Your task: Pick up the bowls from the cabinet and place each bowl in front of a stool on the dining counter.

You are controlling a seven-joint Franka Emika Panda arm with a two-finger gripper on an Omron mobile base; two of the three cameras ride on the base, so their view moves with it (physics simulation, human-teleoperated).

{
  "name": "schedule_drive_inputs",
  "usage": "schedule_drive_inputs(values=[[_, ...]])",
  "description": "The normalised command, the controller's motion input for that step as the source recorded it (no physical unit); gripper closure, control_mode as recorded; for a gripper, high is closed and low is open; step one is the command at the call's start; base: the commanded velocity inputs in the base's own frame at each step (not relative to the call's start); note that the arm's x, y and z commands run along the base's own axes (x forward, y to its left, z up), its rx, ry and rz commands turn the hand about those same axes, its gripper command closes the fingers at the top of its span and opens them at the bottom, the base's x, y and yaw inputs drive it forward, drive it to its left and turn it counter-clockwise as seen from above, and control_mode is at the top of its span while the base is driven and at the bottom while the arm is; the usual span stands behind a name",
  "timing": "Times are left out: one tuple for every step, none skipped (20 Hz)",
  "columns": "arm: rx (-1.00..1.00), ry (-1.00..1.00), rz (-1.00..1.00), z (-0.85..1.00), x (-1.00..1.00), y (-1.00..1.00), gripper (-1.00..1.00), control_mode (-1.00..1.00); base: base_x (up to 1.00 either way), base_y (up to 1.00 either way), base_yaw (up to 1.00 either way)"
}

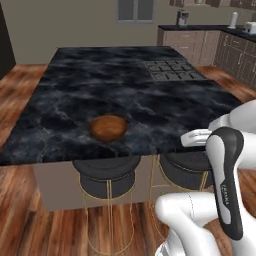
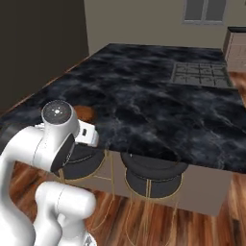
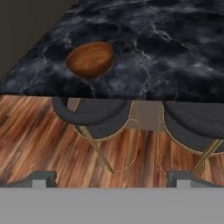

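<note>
Meanwhile hand (image 3: 113,178) open, empty; wooden bowl (image 1: 108,127) on dining counter (image 1: 80,80) above left stool (image 1: 107,175); second stool (image 1: 187,169) beside.

Glossy reddish-brown wooden bowl (image 1: 108,127) sits upright on the dining counter (image 1: 75,85) — near its front edge.

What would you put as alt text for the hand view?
A reddish-brown wooden bowl sits on the black marble dining counter near its edge, above the left of two dark stools tucked underneath. The open gripper hangs back over the wood floor.
</note>
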Motion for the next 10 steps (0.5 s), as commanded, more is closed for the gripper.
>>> schedule_drive_inputs(values=[[0.00, 0.00, 0.00, 0.00, 0.00, 0.00, -1.00, 1.00, 0.18, -1.00, 0.00], [0.00, 0.00, 0.00, 0.00, 0.00, 0.00, -1.00, 1.00, 0.24, -1.00, 0.00], [0.00, 0.00, 0.00, 0.00, 0.00, 0.00, -1.00, 1.00, 0.36, -1.00, 0.00], [0.00, 0.00, 0.00, 0.00, 0.00, 0.00, -1.00, 1.00, 0.32, -1.00, 0.00], [0.00, 0.00, 0.00, 0.00, 0.00, 0.00, -1.00, 1.00, 0.31, -1.00, 0.00], [0.00, 0.00, 0.00, 0.00, 0.00, 0.00, -1.00, 1.00, 0.28, -1.00, 0.00], [0.00, 0.00, 0.00, 0.00, 0.00, 0.00, -1.00, 1.00, 0.26, -1.00, 0.00], [0.00, 0.00, 0.00, 0.00, 0.00, 0.00, -1.00, 1.00, 0.26, -1.00, -0.01], [0.00, 0.00, 0.00, 0.00, 0.00, 0.00, -1.00, 1.00, 0.24, -1.00, -0.01], [0.00, 0.00, 0.00, 0.00, 0.00, 0.00, -1.00, 1.00, 0.24, -1.00, -0.01]])
